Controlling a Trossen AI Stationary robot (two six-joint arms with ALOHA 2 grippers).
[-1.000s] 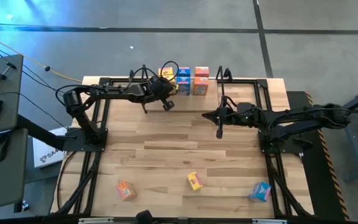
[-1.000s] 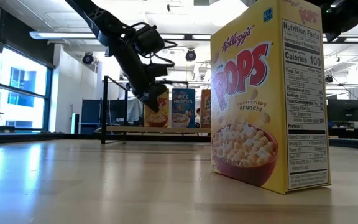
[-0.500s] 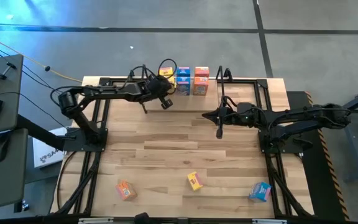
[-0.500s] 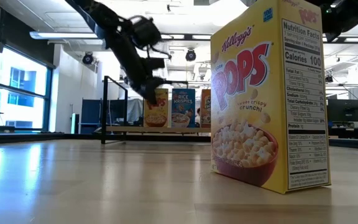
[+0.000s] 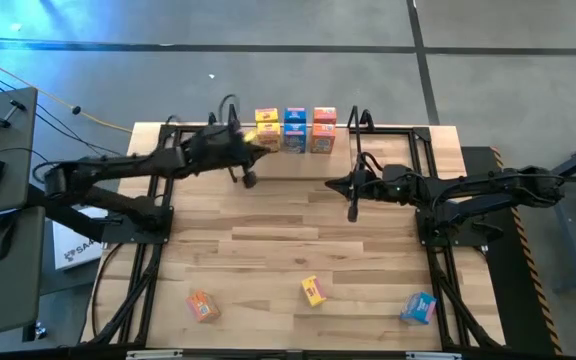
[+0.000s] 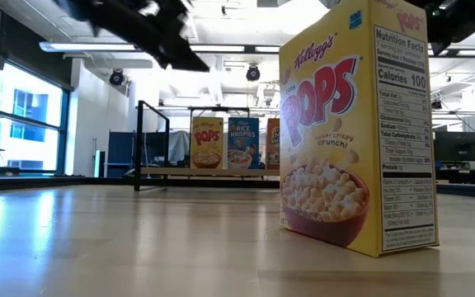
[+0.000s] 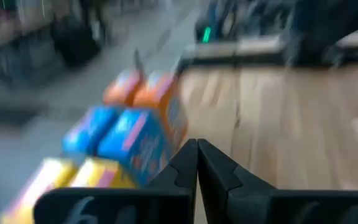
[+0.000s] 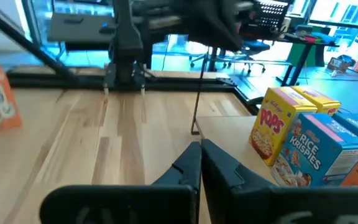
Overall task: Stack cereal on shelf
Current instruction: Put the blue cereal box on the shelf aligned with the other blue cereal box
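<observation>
Six cereal boxes (image 5: 294, 130) up on the shelf (image 6: 213, 172), three loose on the table (image 5: 268, 220).
Readable: Kellogg's Corn Pops (image 6: 355, 124), Rice Krispies (image 6: 243, 143). Left end effector (image 5: 249, 178) near shelf, fingers together, empty; right end effector (image 5: 353, 212) mid-table, likewise together.

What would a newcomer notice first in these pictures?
In the low view, a big yellow Corn Pops box stands upright on the wooden tabletop, close to the camera. From above, cereal boxes in yellow, blue and orange are stacked on the shelf at the table's far edge, and the left gripper, jaws shut and empty, hangs just beside them.
</observation>
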